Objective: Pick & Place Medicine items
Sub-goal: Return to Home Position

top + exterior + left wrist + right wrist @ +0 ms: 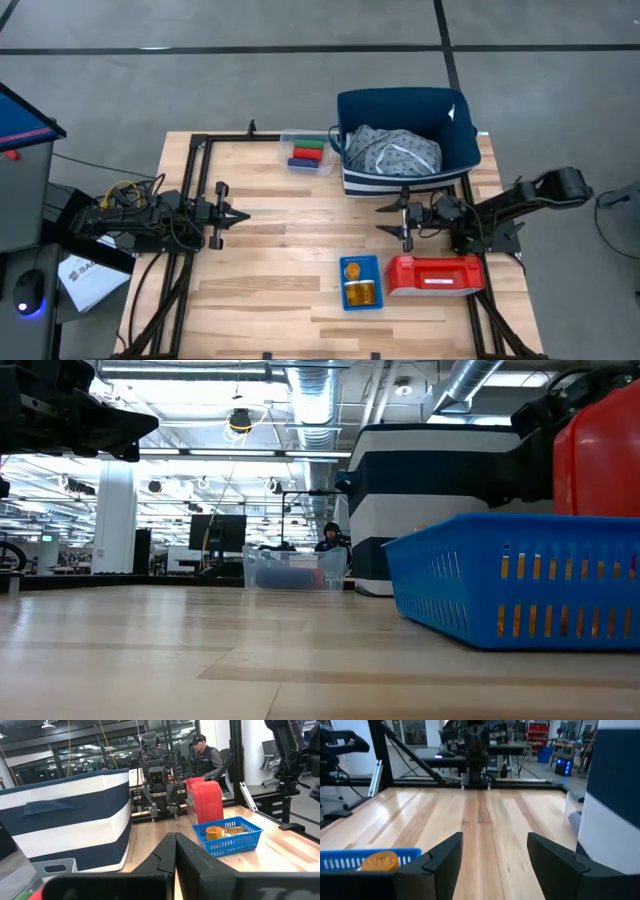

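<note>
The orange pill bottles lie inside a small blue basket near the table's near edge, right of centre. They also show through the mesh in the low view. My left gripper hovers shut over the left half of the table, pointing right, far from the basket. My right gripper is open, pointing left, just beyond the basket's far side. In the right wrist view its fingers stand wide apart over bare wood.
A red container stands against the basket's right side. A navy-and-white striped bin holding cloth sits at the far edge, with a clear tray of coloured blocks to its left. Bare wood lies between the two grippers. A person stands beyond the table.
</note>
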You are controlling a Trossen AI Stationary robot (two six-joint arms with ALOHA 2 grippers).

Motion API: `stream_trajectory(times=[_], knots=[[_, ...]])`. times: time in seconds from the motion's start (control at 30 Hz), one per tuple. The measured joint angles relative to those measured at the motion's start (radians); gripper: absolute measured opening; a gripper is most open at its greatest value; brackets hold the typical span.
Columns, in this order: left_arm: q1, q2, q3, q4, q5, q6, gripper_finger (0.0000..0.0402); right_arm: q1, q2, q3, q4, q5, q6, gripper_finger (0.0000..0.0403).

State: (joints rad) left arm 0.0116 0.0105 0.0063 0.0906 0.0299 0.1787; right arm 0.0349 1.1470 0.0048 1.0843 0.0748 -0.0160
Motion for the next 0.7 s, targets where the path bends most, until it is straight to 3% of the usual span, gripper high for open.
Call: stream_trajectory(times=[0.43,0.7], knots=[[0.000,0.000,0.000,0.000,0.000,0.000,0.0000,-0.012,-0.388,0.000,-0.516,0.000,0.070,0.0219],[0.000,0.000,0.000,0.000,0.000,0.000,0.0000,-0.012,-0.699,0.001,-0.864,0.000,0.122,0.0219]])
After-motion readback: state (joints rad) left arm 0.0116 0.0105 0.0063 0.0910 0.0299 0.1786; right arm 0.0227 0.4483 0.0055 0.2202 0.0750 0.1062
